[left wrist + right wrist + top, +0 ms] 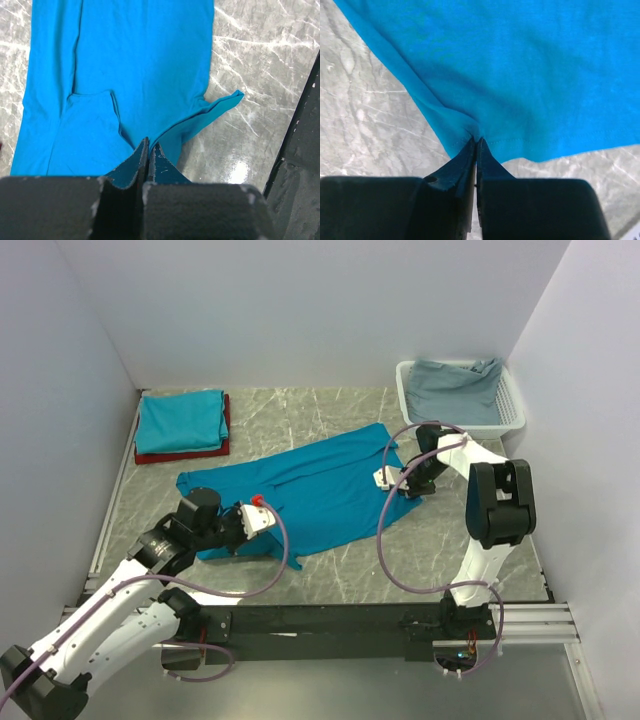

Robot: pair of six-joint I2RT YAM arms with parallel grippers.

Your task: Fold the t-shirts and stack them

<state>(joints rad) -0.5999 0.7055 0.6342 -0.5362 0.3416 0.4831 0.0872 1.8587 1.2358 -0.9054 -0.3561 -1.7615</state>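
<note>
A bright teal t-shirt (320,485) lies spread flat across the middle of the marble table. My left gripper (272,523) sits at its near left edge. In the left wrist view that gripper (149,145) is shut on a bunched fold of the shirt (130,65). My right gripper (388,480) is at the shirt's right edge. In the right wrist view it (476,140) is shut on the stitched hem of the shirt (520,65). At the back left a folded teal t-shirt (180,418) rests on a folded dark red t-shirt (182,453).
A white lattice basket (512,400) at the back right corner holds a grey-blue cloth (455,388). Grey walls close in the left, back and right sides. A black rail (330,620) with both arm bases runs along the near edge.
</note>
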